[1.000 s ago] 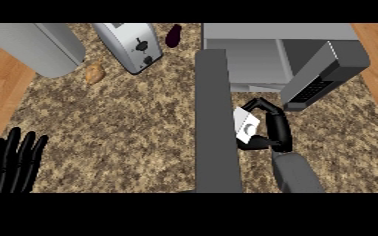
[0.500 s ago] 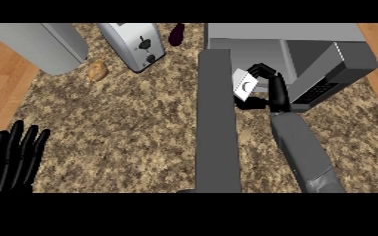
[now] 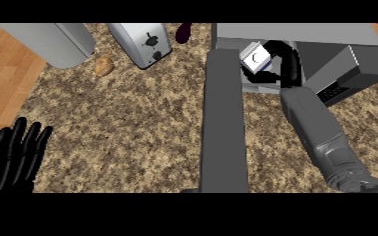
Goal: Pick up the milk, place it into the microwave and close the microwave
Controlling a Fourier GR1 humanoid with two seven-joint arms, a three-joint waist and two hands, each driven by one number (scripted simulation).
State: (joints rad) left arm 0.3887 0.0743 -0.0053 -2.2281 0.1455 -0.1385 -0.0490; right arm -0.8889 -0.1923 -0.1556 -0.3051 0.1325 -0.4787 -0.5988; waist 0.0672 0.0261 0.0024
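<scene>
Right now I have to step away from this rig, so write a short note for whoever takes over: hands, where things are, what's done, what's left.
Right hand: curled round the milk, holding it at the mouth of the microwave.
Left hand: open, fingers up, resting at the view's lower left edge, holding nothing.
Microwave door: swung wide open, reaching out over the counter.
Done: milk picked up and brought to the opening.
Left: set the milk down inside, let go, draw the right hand out, close the door.
Toaster stands at the back, clear of the work.

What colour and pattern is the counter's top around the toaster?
Speckled brown and tan, like granite, on the counter beside the silver toaster; the head view, the only one, shows it.
</scene>
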